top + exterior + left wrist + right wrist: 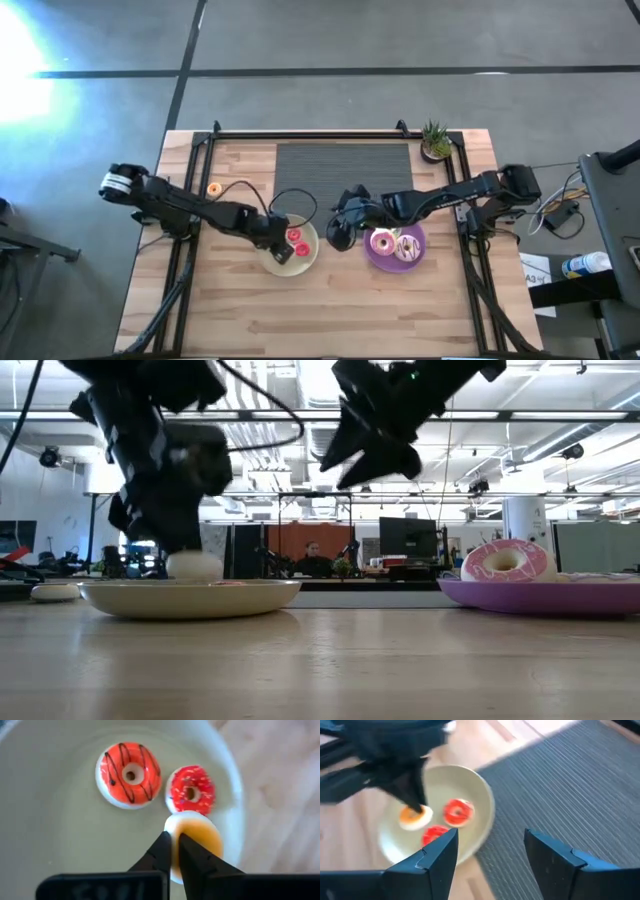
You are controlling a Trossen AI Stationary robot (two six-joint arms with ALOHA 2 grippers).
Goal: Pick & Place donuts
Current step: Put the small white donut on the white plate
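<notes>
A cream-yellow plate (pixel 305 262) holds an orange donut with dark stripes (pixel 129 774) and a tiny red sprinkled donut (pixel 191 791). My left gripper (pixel 174 838) stands over this plate, shut on a small orange-iced donut with a cream base (pixel 197 837). A purple plate (pixel 385 264) holds a pink donut (pixel 383 241) and a white donut (pixel 408 248). My right gripper (pixel 490 852) is open and empty, in the air between the two plates (pixel 342 228). A tiny orange donut (pixel 214 189) lies on the table at the far left. My left gripper pinches the small donut's cream rim (pixel 173 826) between its two fingers, on one side of the ring. The fingers come from above, pointing down. The donut is held above the cream-yellow plate's rim, icing up.
A dark ribbed mat (pixel 343 170) lies at the table's far middle. A small potted plant (pixel 435 140) stands at the far right corner. Bare wood lies along the table's near side (pixel 320 315). A person sits in the room behind the table (pixel 315 558).
</notes>
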